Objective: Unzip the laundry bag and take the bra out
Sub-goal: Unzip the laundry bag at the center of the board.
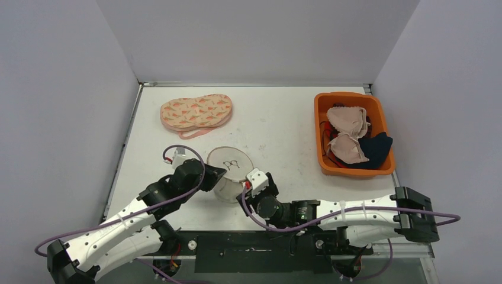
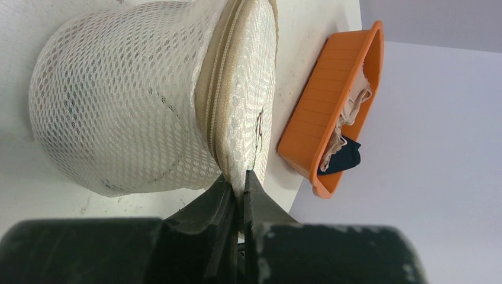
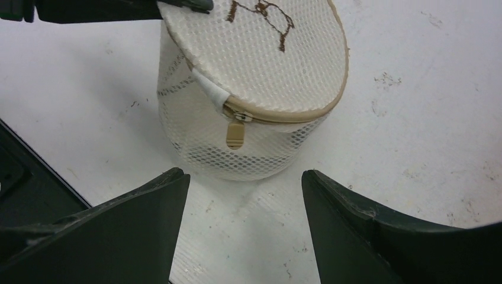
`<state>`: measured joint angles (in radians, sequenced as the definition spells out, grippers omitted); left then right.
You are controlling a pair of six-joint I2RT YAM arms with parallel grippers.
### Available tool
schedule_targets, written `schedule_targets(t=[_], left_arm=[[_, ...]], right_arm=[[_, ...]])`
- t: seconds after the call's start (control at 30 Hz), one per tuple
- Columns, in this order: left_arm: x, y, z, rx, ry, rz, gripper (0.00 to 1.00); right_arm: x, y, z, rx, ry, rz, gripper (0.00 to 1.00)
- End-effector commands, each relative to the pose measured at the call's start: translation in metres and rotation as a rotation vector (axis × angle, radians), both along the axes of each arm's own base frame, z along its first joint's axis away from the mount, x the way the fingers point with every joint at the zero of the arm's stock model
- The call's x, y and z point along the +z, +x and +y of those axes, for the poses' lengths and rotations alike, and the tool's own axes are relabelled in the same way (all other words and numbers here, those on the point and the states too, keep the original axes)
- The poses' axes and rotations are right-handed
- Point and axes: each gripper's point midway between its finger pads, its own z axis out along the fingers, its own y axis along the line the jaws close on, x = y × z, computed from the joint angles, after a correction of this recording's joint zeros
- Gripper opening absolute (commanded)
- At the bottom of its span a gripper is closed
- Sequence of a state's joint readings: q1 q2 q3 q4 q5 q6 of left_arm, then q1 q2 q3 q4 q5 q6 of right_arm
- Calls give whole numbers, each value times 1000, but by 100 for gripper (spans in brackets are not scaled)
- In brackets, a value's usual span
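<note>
My left gripper (image 2: 241, 178) is pinched down on the rim of the laundry bag (image 1: 229, 168), its fingers nearly together with a fold of the lid's edge caught between them. I judge that grip is there to keep the bag from sliding or collapsing when the zip is pulled. My right gripper (image 3: 244, 175) is spread wide and holds nothing. It is on the near side of the bag, lined up with the tan zip pull (image 3: 235, 135), which hangs down from the seam just below the lid. It is not touching the pull, so closing in on that tab looks like the next job. The zip (image 2: 214, 89) runs around under the lid and appears fully closed, so unzipping has not begun. The bag stands upright, a round mesh drum at the near middle of the table (image 1: 278, 124), between the two grippers. Thin dark lines show faintly through the mesh, but I cannot tell whether that is the bra. At the far right sits an orange bin (image 1: 322, 100) holding pale bras (image 1: 348, 121) and a dark garment (image 1: 374, 148), well apart from the bag. At the far left lies a carrot-print cloth piece (image 1: 196, 112) that I cannot name for certain.
</note>
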<state>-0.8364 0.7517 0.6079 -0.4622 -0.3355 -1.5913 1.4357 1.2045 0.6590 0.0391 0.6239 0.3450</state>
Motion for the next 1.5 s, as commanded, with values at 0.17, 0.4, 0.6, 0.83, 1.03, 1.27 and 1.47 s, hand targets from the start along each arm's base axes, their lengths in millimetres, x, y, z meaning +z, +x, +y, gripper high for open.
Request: schedule_targets(t=[0.17, 0.4, 0.6, 0.83, 1.03, 1.27, 1.47], left_arm=[[24, 6, -4, 6, -8, -24, 0], [27, 5, -2, 6, -11, -33, 0], [26, 4, -2, 3, -21, -43, 0], [27, 4, -8, -22, -34, -53, 0], [32, 3, -13, -47, -71, -76, 0], [38, 0, -15, -61, -106, -95, 0], [41, -2, -14, -59, -131, -101, 0]], right_arm=[[33, 22, 16, -128, 5, -90, 66], [40, 48, -25, -340, -19, -118, 58], [43, 50, -53, -392, -6, -113, 58], [42, 27, -18, -102, 166, 29, 59], [53, 10, 10, 148, 426, 188, 58], [66, -6, 16, 304, 534, 203, 56], [60, 3, 7, 324, 557, 202, 55]])
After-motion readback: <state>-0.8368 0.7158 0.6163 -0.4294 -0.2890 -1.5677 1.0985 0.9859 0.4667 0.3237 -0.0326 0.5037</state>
